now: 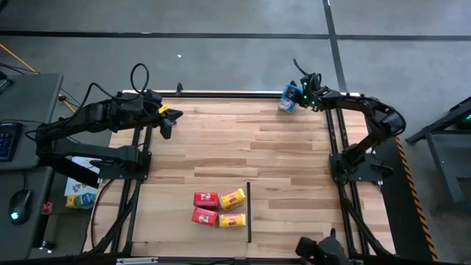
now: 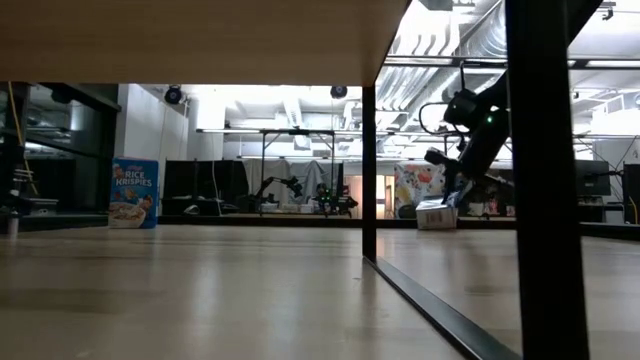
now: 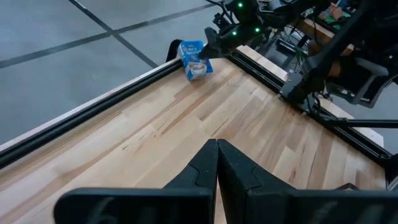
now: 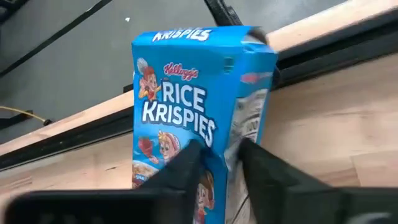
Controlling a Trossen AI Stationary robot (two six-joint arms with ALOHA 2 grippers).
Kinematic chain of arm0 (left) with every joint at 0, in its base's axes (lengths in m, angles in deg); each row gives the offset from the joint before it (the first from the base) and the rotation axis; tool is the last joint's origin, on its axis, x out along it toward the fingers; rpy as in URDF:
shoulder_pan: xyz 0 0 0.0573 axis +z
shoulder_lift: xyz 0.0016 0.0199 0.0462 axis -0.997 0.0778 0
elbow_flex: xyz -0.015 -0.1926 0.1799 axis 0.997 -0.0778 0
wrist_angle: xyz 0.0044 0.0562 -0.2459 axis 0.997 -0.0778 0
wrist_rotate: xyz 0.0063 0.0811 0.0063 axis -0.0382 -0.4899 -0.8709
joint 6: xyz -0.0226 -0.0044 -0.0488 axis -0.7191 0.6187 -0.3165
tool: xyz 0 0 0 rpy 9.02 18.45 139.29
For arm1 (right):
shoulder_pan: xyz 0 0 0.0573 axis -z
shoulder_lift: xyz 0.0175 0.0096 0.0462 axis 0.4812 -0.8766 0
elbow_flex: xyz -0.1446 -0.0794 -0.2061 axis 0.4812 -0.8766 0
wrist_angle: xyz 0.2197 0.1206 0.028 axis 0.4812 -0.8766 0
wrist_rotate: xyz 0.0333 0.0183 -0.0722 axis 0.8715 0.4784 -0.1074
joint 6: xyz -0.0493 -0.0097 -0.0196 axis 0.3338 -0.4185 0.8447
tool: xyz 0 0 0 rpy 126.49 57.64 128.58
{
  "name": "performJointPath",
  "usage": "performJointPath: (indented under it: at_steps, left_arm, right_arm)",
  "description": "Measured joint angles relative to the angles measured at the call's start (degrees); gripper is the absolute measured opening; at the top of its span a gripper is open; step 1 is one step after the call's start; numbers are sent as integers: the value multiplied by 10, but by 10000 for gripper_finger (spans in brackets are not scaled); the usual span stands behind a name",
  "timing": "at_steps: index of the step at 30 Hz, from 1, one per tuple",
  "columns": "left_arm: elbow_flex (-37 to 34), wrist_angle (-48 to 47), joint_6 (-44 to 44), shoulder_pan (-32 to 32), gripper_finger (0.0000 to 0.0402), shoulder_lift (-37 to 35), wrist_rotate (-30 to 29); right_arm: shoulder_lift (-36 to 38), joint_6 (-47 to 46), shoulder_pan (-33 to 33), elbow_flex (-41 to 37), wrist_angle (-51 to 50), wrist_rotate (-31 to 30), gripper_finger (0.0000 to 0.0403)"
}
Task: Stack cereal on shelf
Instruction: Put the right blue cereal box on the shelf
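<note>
The right gripper (image 1: 297,96) is at the table's far right corner, its two fingers (image 4: 186,163) pinched on a blue box (image 1: 288,99) of Rice Krispies. In the right wrist view the fingers grip the box low down, at the corner where its front meets its side panel. The box (image 4: 199,93) is a printed carton, bright blue, with the brand name in white and a cartoon figure on the front; its top flap looks slightly crumpled. It tilts rather than standing square, and seems to rest on the wood (image 1: 294,147) right beside the black rail (image 1: 228,93), though whether its base fully touches is hard to tell.

The left gripper (image 1: 166,121) hangs over the far left part of the table, fingers (image 3: 239,171) pressed together and holding nothing.

Near the front edge sit four more boxes in a tight block, just left of a thin black upright (image 1: 249,212): a red box (image 1: 205,199) beside a yellow box (image 1: 232,199), and in front of them a second red box (image 1: 204,216) beside a second yellow box (image 1: 232,220). In the low view, another blue box (image 2: 134,193) stands upright far off on the left. The shelf board (image 2: 190,40) fills the top of that view, cut off by the frame.
</note>
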Motion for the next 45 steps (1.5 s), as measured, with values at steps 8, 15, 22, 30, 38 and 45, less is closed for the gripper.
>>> performJointPath:
  at_steps: [8, 15, 22, 30, 38, 45]
  left_arm:
    - [0, 0, 1, 0, 0, 0, 0]
    - [0, 0, 1, 0, 0, 0, -1]
    - [0, 25, -1, 0, 0, 0, -39]
    - [0, 146, 21, 0, 27, 16, -49]
    - [0, 193, 79, 0, 165, 66, 34]
    - [0, 279, 91, 0, 267, 119, 125]
  right_arm:
    - [63, 35, 0, 0, -16, 24, 15]
    - [173, 84, -25, 0, 1, 97, 5]
    - [269, 110, -163, 0, 160, 175, 3]
    - [248, 200, -377, 105, 74, 0, 1]
    - [157, 246, -524, 258, -42, -211, 1]
    - [80, 241, -570, 355, -76, -287, 1]
